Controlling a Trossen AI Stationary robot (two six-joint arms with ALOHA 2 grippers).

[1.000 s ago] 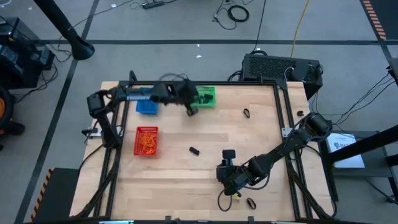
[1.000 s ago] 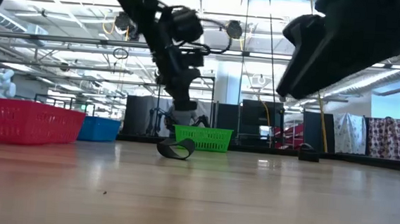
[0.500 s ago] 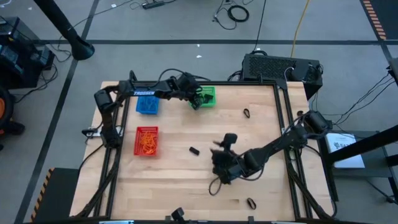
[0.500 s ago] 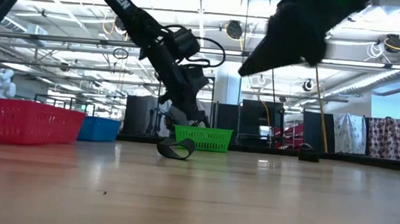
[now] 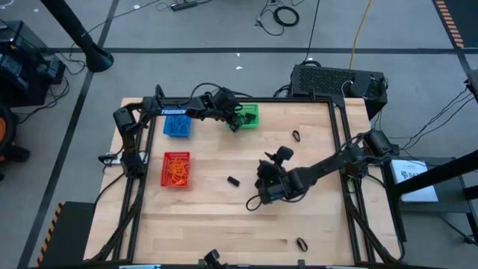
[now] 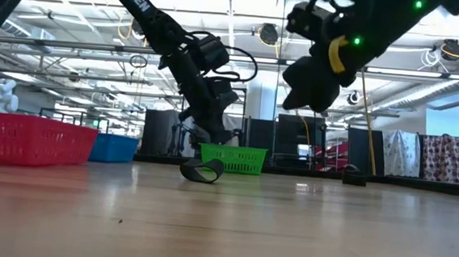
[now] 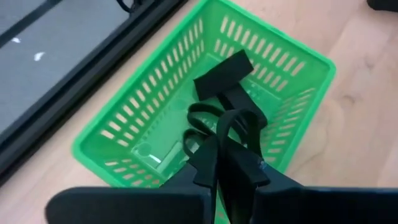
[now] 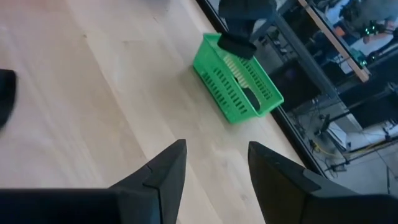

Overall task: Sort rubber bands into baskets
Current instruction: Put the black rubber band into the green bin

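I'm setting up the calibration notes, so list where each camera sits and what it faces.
High: overhead, looking down on the table and both arms.
Low: tabletop level, facing the room; both arms hang in.
Left wrist: above the green basket, a black band at its fingers.
Right wrist: open right end effector over bare wood.
Shared: every view shows the green basket.

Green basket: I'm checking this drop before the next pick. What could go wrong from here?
1. The left gripper hangs over the green basket with a black rubber band draped at its fingertips; the band may cling and get lifted out again.
2. The right gripper, open and empty above the table, points toward that same basket, so the arms could crowd each other.
3. Another black band lies loose on the table.
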